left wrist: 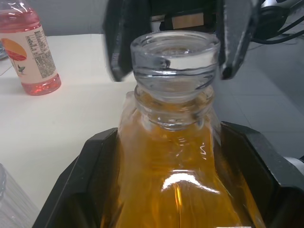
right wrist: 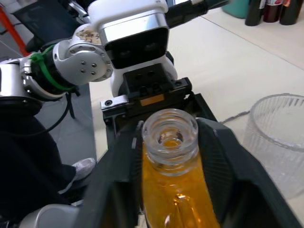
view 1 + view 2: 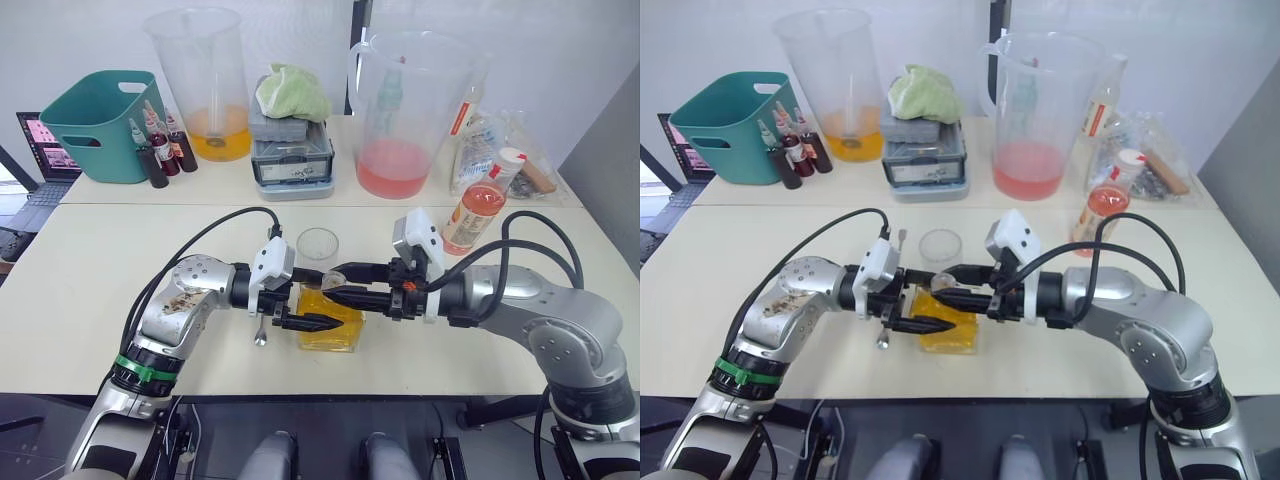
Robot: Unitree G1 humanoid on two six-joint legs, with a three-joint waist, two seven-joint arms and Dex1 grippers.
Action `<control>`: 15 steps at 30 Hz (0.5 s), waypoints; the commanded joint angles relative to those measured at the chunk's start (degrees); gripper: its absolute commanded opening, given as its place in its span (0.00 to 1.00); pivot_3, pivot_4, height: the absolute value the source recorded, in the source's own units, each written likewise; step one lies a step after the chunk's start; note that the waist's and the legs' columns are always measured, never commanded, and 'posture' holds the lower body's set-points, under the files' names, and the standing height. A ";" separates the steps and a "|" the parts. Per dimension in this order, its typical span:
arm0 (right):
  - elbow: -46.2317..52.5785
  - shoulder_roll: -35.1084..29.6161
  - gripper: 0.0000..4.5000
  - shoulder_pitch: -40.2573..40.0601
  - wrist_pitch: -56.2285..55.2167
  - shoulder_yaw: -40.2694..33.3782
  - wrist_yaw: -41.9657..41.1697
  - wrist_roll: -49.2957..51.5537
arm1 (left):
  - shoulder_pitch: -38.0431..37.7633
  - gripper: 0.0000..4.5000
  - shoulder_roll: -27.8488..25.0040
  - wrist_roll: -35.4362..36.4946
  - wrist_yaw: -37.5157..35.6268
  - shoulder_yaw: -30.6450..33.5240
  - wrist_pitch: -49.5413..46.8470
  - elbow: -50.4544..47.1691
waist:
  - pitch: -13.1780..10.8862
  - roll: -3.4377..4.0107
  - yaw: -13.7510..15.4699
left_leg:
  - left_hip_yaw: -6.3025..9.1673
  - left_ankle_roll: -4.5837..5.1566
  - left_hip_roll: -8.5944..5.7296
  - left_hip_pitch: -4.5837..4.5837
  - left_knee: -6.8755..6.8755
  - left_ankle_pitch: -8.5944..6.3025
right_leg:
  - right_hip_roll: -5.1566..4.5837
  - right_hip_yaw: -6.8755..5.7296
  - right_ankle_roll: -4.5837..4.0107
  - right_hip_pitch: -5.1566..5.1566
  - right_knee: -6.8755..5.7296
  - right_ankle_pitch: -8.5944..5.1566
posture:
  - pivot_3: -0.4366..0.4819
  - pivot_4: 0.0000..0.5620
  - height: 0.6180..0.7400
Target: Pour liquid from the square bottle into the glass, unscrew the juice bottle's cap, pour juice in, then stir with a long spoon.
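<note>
The square bottle [image 3: 332,322] of yellow-orange liquid stands upright near the table's front edge, its neck [image 1: 175,57] open. My left gripper [image 3: 303,300] is shut on its body from the left. From the right, my right gripper [image 3: 338,284] is closing on its neck. The glass [image 3: 318,245] stands empty just behind them. The juice bottle [image 3: 475,213] with its white cap [image 3: 512,156] stands to the right, behind my right arm. The long spoon [image 3: 260,338] lies on the table under my left gripper.
Along the back stand a teal basket [image 3: 95,125], dark dropper bottles [image 3: 165,150], a jug with orange liquid [image 3: 205,85], a grey box [image 3: 290,155] under a green cloth [image 3: 292,92], a jug with pink liquid [image 3: 405,110] and a plastic bag [image 3: 505,130].
</note>
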State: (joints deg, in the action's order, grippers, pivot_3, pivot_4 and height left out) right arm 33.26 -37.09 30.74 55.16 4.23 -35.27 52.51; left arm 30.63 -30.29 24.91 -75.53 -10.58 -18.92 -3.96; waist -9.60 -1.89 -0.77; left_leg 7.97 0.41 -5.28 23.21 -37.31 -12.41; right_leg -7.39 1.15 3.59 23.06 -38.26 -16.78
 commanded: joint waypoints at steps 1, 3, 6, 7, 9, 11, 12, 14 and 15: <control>0.66 0.72 0.24 1.51 -1.75 -1.25 -0.31 -0.44 | -1.03 0.62 -1.42 0.34 -0.51 0.38 0.13 -1.91 | 0.00 0.00 -0.01 | 0.00 0.00 0.00 0.00 0.00 0.00 | 0.00 0.00 0.00 0.00 0.00 0.00 | 0.48 0.27 1.00; 0.86 1.02 0.24 1.80 -1.81 -1.63 -0.38 -0.51 | -1.19 0.62 -1.60 0.38 -0.47 0.37 0.18 -2.05 | 0.00 0.00 -0.10 | 0.00 0.00 0.01 0.00 0.00 0.00 | 0.00 0.00 0.00 0.03 -0.04 0.00 | 0.48 0.27 1.00; 1.22 1.28 0.24 2.85 -1.96 -2.95 -0.35 0.05 | -1.23 0.62 -1.82 0.49 -0.53 0.36 0.16 -2.22 | 0.00 0.00 -0.14 | 0.00 0.00 0.01 0.00 0.01 0.00 | 0.00 0.00 0.00 0.08 -0.13 0.00 | 0.48 0.27 1.00; 1.36 1.33 0.24 3.51 -1.98 -3.70 -0.26 0.63 | -1.20 0.62 -1.89 0.47 -0.58 0.35 0.19 -2.21 | 0.00 0.00 -0.15 | -0.01 0.00 0.01 0.01 0.01 0.00 | 0.00 0.00 0.00 0.09 -0.14 0.00 | 0.48 0.27 1.00; 1.41 1.44 0.24 4.47 -1.89 -4.71 0.03 1.47 | -1.13 0.62 -1.96 0.46 -0.66 0.34 0.21 -2.11 | 0.00 0.00 -0.19 | -0.01 0.00 0.01 0.04 0.01 0.00 | 0.00 0.00 0.00 0.13 -0.14 0.00 | 0.48 0.27 1.00; 1.29 1.59 0.24 5.66 -1.75 -5.97 0.71 2.46 | -1.19 0.62 -2.04 0.43 -0.82 0.30 0.34 -1.96 | 0.00 0.00 -0.19 | -0.02 0.00 0.01 0.07 0.01 0.00 | 0.00 0.00 0.00 0.16 -0.16 0.00 | 0.48 0.27 1.00; 1.23 1.59 0.24 6.28 -1.71 -6.70 1.08 3.09 | -1.34 0.62 -2.11 0.46 -0.93 0.23 0.39 -1.99 | 0.00 0.00 -0.18 | -0.02 0.00 0.01 0.08 0.01 0.00 | 0.00 0.01 -0.01 0.18 -0.17 0.00 | 0.48 0.27 1.00; 1.18 1.53 0.24 6.90 -1.54 -7.37 1.55 3.83 | -1.52 0.62 -2.22 0.55 -1.01 0.14 0.44 -2.05 | 0.00 0.00 -0.12 | -0.02 0.00 0.01 0.08 0.00 0.00 | 0.00 0.01 -0.01 0.18 -0.17 0.01 | 0.48 0.27 1.00; 1.16 1.47 0.24 7.04 -1.46 -7.47 1.75 4.09 | -1.55 0.62 -2.27 0.61 -1.00 0.10 0.46 -2.07 | -0.01 0.01 -0.16 | -0.02 0.00 0.01 0.09 0.00 0.00 | 0.00 0.01 -0.01 0.18 -0.17 0.01 | 0.48 0.27 1.00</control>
State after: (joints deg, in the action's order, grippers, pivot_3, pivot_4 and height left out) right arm 32.43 -35.31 34.83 56.89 2.52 -34.23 55.20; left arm 29.85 -32.16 25.57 -75.51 -9.88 -18.74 -4.88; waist -9.60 -1.88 -0.93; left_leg 7.93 0.40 -5.29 23.29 -37.30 -12.41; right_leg -7.42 1.19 3.58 23.25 -38.43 -16.78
